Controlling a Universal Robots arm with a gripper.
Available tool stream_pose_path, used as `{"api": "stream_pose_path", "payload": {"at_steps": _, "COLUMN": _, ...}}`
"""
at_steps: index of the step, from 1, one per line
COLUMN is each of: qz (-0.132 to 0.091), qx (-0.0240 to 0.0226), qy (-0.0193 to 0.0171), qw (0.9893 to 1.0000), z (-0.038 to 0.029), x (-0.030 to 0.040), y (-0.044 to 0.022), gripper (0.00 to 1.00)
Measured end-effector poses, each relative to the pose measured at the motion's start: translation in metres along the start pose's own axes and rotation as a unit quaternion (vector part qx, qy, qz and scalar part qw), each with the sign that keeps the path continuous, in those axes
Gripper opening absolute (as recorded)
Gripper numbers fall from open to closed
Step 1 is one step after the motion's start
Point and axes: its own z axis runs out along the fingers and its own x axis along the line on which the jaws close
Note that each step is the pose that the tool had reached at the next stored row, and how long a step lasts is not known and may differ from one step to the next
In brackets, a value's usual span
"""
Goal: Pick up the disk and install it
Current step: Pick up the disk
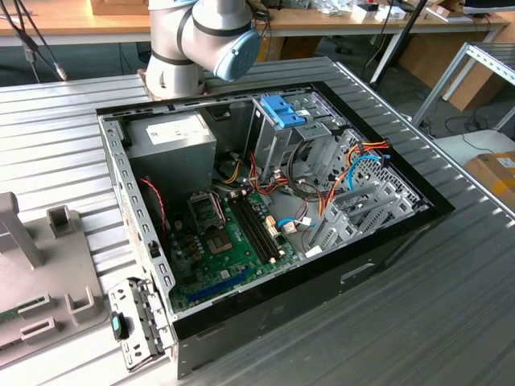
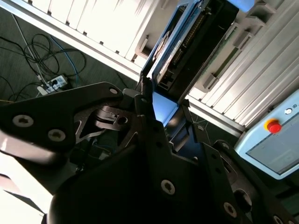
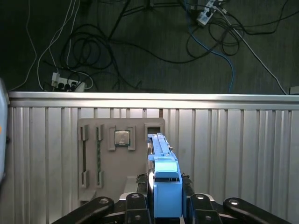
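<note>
The disk (image 3: 164, 184) is pinched edge-on between the fingers of the gripper (image 3: 165, 211) in the first wrist view. It is held over the grey fixture plate (image 3: 126, 158), near the edge of the ribbed counter (image 3: 233, 154). Contact with the plate cannot be told. In the exterior view, an open computer case (image 1: 386, 241) is seen mid-counter.

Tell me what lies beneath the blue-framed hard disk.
A grey fixture tray on the ribbed metal table, holding a square processor chip. The light-blue-framed dark disk hides the tray part directly beneath it.
</note>
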Motion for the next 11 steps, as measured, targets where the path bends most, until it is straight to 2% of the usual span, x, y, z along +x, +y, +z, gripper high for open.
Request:
{"api": "stream_pose_path", "payload": {"at_steps": 4, "qz": 0.0, "qx": 0.0, "qy": 0.0, "qw": 1.0, "z": -0.0101, "x": 0.0, "y": -0.0002, "gripper": 0.37}}
{"api": "stream_pose_path", "payload": {"at_steps": 6, "qz": 0.0, "qx": 0.0, "qy": 0.0, "qw": 1.0, "z": -0.0192, "x": 0.0001, "y": -0.0003, "gripper": 0.37}}
{"api": "stream_pose_path", "payload": {"at_steps": 8, "qz": 0.0, "qx": -0.0001, "qy": 0.0, "qw": 1.0, "z": -0.0216, "x": 0.0001, "y": -0.0003, "gripper": 0.37}}
{"api": "stream_pose_path", "payload": {"at_steps": 11, "qz": 0.0, "qx": 0.0, "qy": 0.0, "qw": 1.0, "z": -0.0216, "x": 0.0001, "y": -0.0003, "gripper": 0.37}}
